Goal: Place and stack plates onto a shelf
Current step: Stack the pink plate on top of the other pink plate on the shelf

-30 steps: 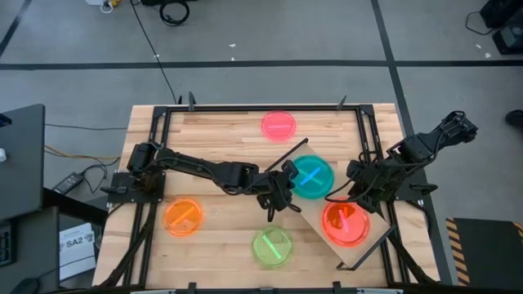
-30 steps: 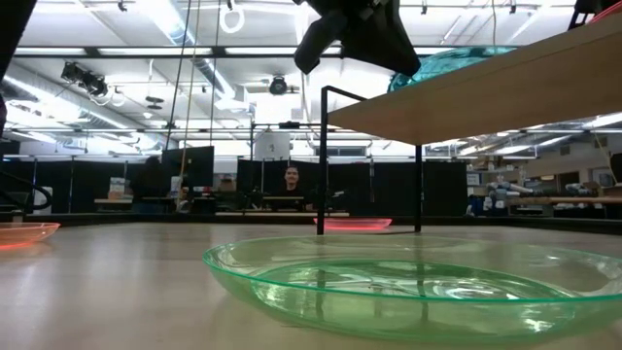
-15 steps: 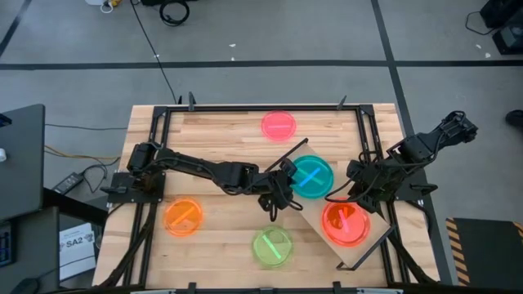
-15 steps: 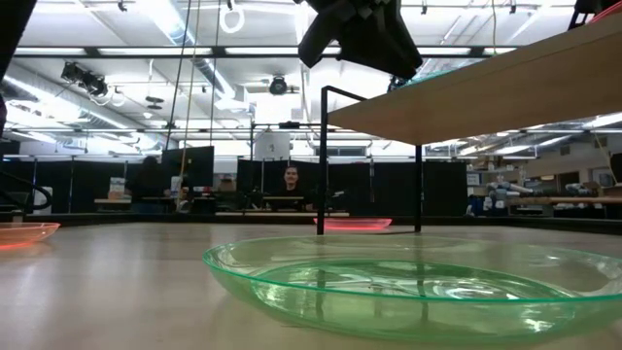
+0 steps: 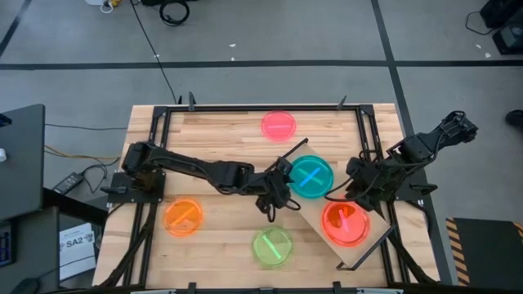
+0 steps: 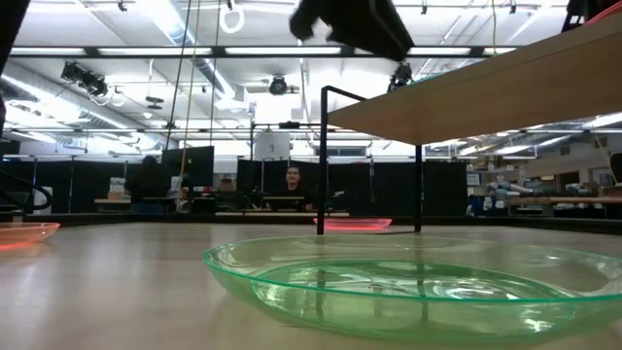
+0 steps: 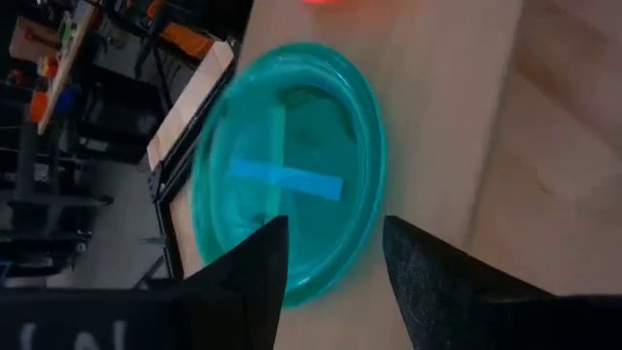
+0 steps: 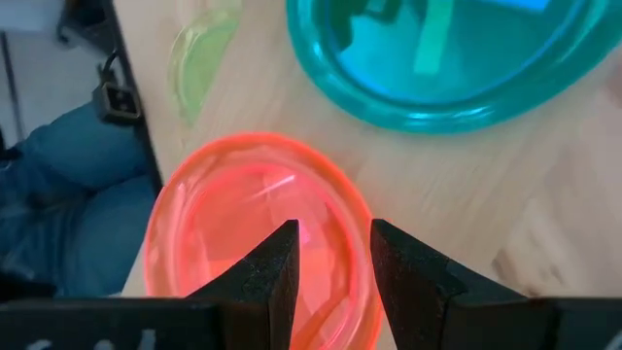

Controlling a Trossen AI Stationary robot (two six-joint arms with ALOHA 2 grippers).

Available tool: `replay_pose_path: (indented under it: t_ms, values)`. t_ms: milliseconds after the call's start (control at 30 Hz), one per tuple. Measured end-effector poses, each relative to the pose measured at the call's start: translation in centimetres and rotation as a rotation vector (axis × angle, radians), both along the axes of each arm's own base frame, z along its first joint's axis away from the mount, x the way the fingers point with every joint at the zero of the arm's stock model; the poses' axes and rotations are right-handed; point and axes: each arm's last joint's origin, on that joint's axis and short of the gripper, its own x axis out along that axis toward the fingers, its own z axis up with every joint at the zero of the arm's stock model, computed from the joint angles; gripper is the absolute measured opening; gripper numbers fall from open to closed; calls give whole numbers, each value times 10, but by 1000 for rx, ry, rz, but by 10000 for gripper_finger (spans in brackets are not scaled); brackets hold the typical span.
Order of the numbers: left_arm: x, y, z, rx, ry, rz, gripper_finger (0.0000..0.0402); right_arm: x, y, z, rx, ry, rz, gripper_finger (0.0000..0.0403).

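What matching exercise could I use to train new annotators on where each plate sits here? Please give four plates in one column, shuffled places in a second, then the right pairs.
Plates:
1. blue plate
2. green plate
3. orange plate
4. pink plate

Places:
A. on the table's far edge, alone
B. on the table's near edge, closest to the low camera
C. on the shelf, beside the red-orange plate
D. on the table near the left arm's base

Pairs: 1-C, 2-B, 3-D, 4-A
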Motion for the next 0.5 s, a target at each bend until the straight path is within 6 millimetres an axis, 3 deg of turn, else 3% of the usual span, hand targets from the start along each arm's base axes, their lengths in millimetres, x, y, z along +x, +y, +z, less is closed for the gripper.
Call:
replay_pose_path:
  t_ms: [200,500]
  values:
    - [-38,7,35,-92,54,66,176,3,-5,1,-160,-73,-4,135]
    - [-95,51,84,-258,61,253,176,11,-29,3,-392,-142,-241,135]
